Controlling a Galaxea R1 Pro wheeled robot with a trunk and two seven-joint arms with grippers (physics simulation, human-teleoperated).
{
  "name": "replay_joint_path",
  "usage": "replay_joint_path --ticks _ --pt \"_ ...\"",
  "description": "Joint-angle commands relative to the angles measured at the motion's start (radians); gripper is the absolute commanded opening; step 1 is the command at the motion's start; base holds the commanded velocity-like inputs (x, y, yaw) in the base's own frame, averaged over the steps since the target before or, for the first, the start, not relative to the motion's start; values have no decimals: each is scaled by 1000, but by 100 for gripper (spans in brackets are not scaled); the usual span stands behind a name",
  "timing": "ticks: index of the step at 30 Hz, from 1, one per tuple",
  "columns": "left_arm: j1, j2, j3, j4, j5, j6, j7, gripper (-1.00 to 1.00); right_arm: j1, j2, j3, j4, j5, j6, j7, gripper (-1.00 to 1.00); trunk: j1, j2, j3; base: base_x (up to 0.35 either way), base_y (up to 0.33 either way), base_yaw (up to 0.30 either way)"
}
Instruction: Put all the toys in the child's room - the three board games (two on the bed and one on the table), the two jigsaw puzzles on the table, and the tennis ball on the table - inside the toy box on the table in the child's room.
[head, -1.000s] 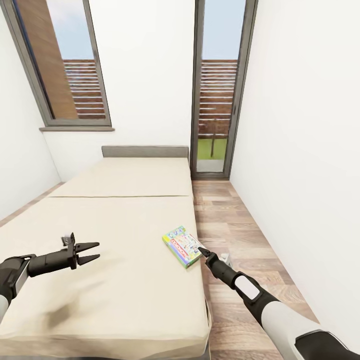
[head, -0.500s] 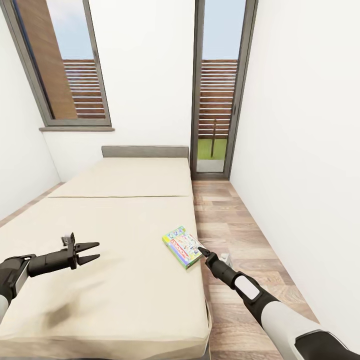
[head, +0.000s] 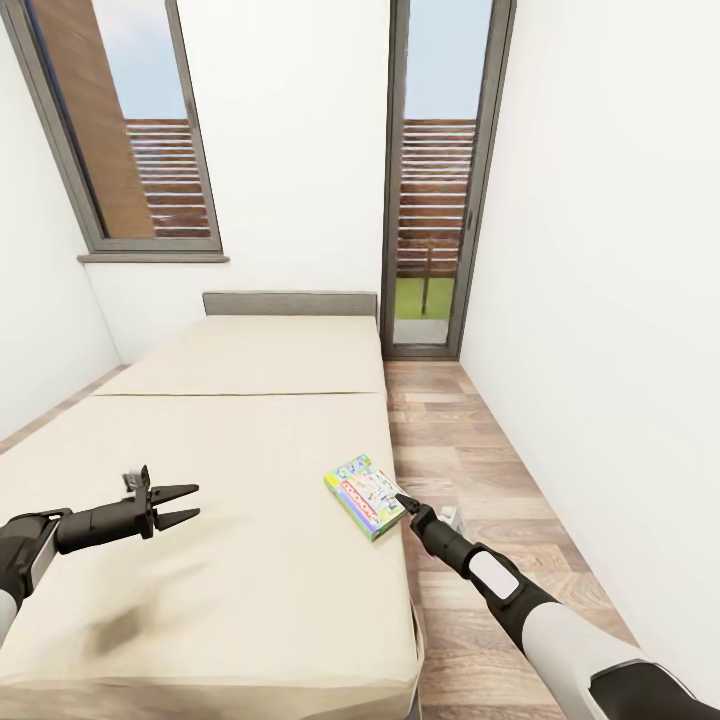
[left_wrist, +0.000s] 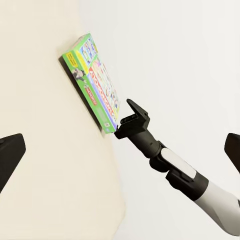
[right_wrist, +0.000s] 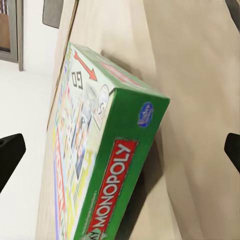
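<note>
1. My left tool hangs over the near left part of the bed, its two fingers spread wide with nothing between them. I count one such tool on this side, pointing across the mattress toward the right.
2. The bed is one wide beige mattress with a low grey headboard at its far end. Behind it stand two tall windows, one at the left and one narrow one at the right.
3. One board game lies flat on the mattress by its right edge; it is the green-edged box, and my right wrist view reads "MONOPOLY" along its side. I see one game on the bed.
4. My right tool is at the near right corner of that box, tip touching or just beside it. From the left wrist view its fingers seem parted, yet I cannot tell whether they pinch the box.
5. The wooden floor runs along the right of the bed.
</note>
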Motion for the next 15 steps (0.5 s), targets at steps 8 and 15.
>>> replay_joint_path --ticks 8,15 --pt "-1 0 2 0 -3 11 -5 100 -1 0 4 1 -9 4 2 100 0 0 -1 1 0 0" --pt "-1 0 2 0 -3 11 -5 100 -1 1 5 1 -7 3 2 100 0 0 -1 24 0 0"
